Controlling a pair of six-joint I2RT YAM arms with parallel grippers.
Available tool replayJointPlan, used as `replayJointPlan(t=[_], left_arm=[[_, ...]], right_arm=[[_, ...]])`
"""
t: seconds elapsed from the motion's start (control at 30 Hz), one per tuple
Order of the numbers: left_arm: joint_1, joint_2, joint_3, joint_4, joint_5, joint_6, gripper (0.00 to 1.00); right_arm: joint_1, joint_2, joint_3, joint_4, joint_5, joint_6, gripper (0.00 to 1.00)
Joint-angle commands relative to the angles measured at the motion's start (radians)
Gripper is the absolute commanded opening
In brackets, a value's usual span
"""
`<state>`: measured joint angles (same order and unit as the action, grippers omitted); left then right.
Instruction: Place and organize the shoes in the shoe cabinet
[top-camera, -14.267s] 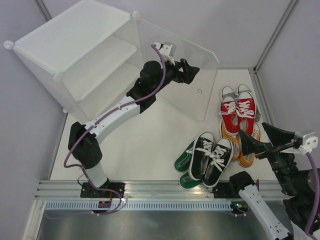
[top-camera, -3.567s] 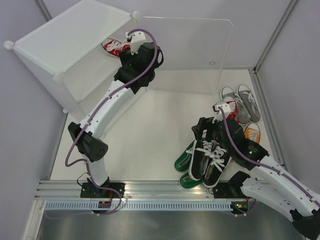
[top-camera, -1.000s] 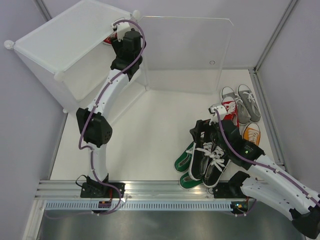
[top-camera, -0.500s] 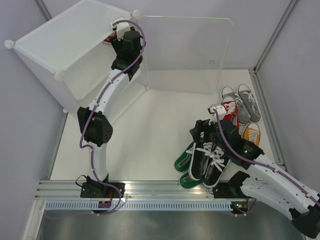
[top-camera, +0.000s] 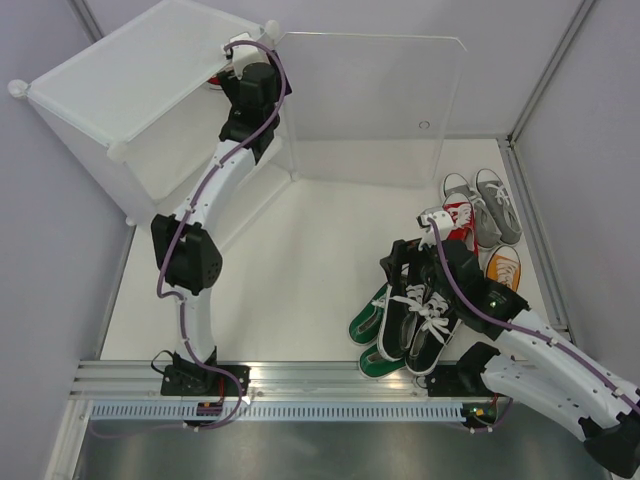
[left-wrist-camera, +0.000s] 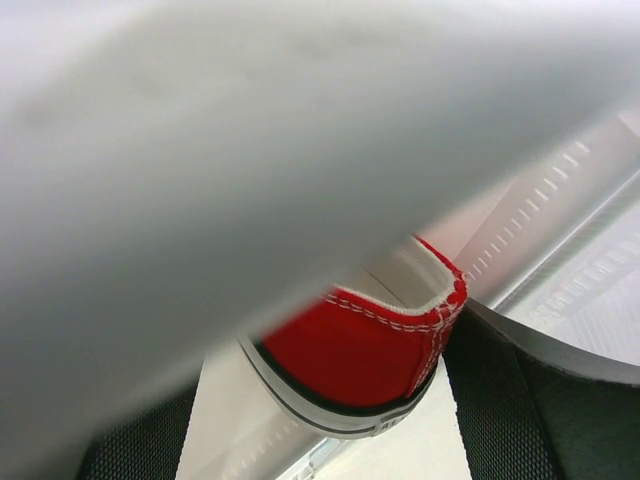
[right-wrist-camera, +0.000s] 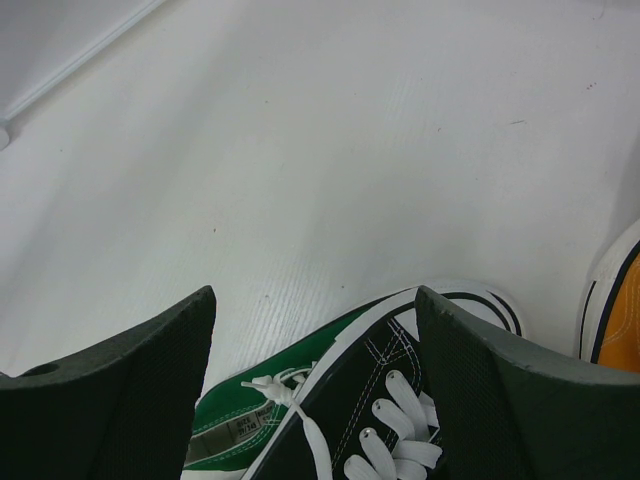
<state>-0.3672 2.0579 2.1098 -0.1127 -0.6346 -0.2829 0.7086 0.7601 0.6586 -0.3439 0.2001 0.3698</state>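
A grey blur (left-wrist-camera: 200, 130) fills most of the left wrist view. Below it, only the heel of a red shoe (left-wrist-camera: 360, 350) shows, set between the fingers of the left claw (left-wrist-camera: 330, 355). The right finger touches the heel and a pale sliver shows by the other, but the claw is open and does not grip it. From overhead, this claw is hidden under the top of the cabinet (top-camera: 130, 80), where only a scrap of red peeks out beside the wrist, and the clear door panel (top-camera: 370, 110) stands swung wide. The right claw (right-wrist-camera: 315, 300) is spread wide above the bench (top-camera: 310, 250), over the toe end of the black pair (top-camera: 425, 315) and a green shoe (right-wrist-camera: 300, 375). An orange shoe (top-camera: 503, 268) is cut off at its wrist view's edge. Only the overhead view shows the grey pair (top-camera: 490, 200) and a second red shoe (top-camera: 458, 215), half hidden behind the right wrist.
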Motion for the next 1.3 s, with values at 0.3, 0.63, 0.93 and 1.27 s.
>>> replayJointPlan(t=[0.3,0.63,0.93,1.27], left_arm=[[0.024,-0.111,-0.169,0.008,0.069,-0.088,0.88],[0.025,-0.111,-0.159,-0.010,-0.010,-0.087,0.73],[0.040,-0.111,-0.123,-0.038,-0.077,-0.085,0.74],[0.056,-0.081,-0.045,-0.050,-0.060,-0.042,0.75]], right_arm=[[-0.001,-0.039,0.030,-0.007,0.016,-0.003,0.84],[-0.001,-0.062,0.033,-0.026,0.019,0.008,0.84],[-0.001,-0.061,0.032,-0.027,0.030,0.004,0.84],[-0.001,-0.059,0.030,-0.024,0.032,0.004,0.84]])
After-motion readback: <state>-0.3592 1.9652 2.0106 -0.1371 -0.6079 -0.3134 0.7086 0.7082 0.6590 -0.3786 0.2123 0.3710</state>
